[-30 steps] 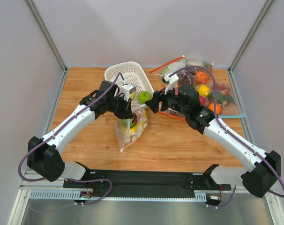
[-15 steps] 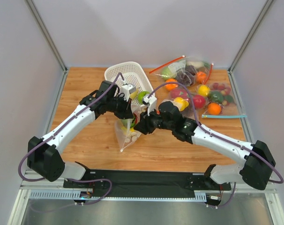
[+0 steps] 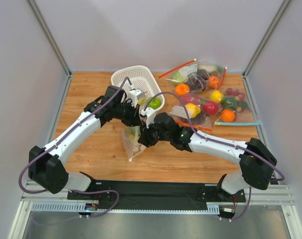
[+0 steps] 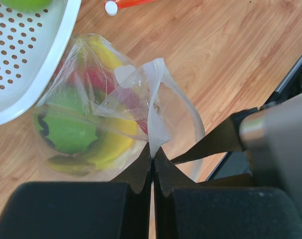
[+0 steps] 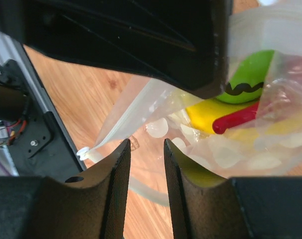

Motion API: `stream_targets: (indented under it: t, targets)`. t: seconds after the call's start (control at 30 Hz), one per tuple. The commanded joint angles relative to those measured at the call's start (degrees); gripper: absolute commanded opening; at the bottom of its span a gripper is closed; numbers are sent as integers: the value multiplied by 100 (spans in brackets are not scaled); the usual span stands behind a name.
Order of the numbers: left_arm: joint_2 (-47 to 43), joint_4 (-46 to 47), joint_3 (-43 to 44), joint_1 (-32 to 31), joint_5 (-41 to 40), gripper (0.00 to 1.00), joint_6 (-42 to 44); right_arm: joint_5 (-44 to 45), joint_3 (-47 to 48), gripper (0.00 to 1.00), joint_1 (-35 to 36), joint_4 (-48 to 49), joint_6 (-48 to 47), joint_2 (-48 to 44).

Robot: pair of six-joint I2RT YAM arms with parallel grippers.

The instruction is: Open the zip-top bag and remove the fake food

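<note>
The polka-dot zip-top bag (image 3: pixel 132 145) hangs over the wood below my left gripper (image 3: pixel 135 121). In the left wrist view that gripper (image 4: pixel 152 155) is shut on a fold of clear plastic at the bag's mouth. Inside the bag (image 4: pixel 91 114) lies fake food: a green watermelon (image 4: pixel 66 132), a yellow banana (image 4: pixel 113 144) and a red chili (image 5: pixel 235 119). My right gripper (image 3: pixel 142 138) sits against the bag's right side. Its jaws (image 5: pixel 147 144) stand narrowly open beside the bag's zip rim (image 5: pixel 126 119), gripping nothing. A green apple (image 3: pixel 154 103) lies in the white basket (image 3: pixel 122 79).
A pile of undotted bags (image 3: pixel 206 94) with oranges, grapes and red fruit lies at the back right, with red and blue zip strips. The basket (image 4: pixel 21 64) stands just behind the hanging bag. The black base rail (image 3: pixel 156 191) runs along the near edge.
My right arm swung left from the basket's edge to the dotted bag and lowered beside it, its jaws narrowing. The left gripper held still on the bag.
</note>
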Motion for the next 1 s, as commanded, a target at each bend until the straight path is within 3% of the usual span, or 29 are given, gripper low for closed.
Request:
stream_targets:
  t: [0.0,0.47,0.7,0.97]
  targets:
    - [-210,52,191,-14,104,0,64,724,467,35,223,-128,-374,285]
    - [-236,61,191,-14,200,0,64,1638,608,41,540,548,-692,715]
    - [-236,61,191,-23,201,0,64,2429,582,44,435,179,-473,655]
    - [-263,61,182,-14,218,0,56,2641,274,45,127,-93,-217,391]
